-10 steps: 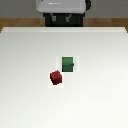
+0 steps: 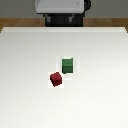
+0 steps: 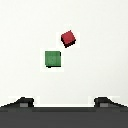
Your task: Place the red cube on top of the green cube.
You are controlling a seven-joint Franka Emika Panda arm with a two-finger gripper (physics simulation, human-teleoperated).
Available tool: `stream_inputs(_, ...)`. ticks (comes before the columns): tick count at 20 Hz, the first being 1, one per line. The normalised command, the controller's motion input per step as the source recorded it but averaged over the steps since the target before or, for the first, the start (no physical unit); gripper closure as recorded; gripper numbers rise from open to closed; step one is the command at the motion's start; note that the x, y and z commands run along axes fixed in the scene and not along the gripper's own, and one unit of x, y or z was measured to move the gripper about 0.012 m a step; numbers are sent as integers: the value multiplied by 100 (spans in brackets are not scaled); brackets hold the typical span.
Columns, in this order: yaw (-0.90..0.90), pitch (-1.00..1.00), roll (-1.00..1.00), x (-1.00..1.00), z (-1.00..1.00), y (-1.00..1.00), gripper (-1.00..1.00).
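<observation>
A: How much of the arm shows?

B: Little. In the exterior view a pale housing with a dark block under it sits at the far edge of the table, cut off by the frame's top. The pincer appears there only faintly.

A: And from the wrist?

B: Only the pincer's two dark fingertips poke up from a dark band along the frame edge, and they stand far apart with bare table between them, so it is spread wide and pinches nothing. The rest of each finger is out of frame.

A: Where are the cubes?

B: The red cube lies on the table, turned at an angle to the table's edges. The green cube sits squarely, just beside it, farther from the exterior camera and toward the exterior view's right. Their nearest corners come very close; they do not touch. The wrist view shows both too, red cube and green cube, well clear of the fingertips.

A: Any change from half a second ago?

B: Both cubes have shifted slightly toward the exterior camera, neither turned, and the housing sits at the same spot.
</observation>
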Motion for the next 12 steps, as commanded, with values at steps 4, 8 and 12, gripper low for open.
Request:
stream_inputs(4, 0, 0, 0, 25, 0, -25, -100)
stream_inputs(8, 0, 0, 0, 100, 0, 0, -100)
stream_inputs(12, 0, 0, 0, 100, 0, 0, -100)
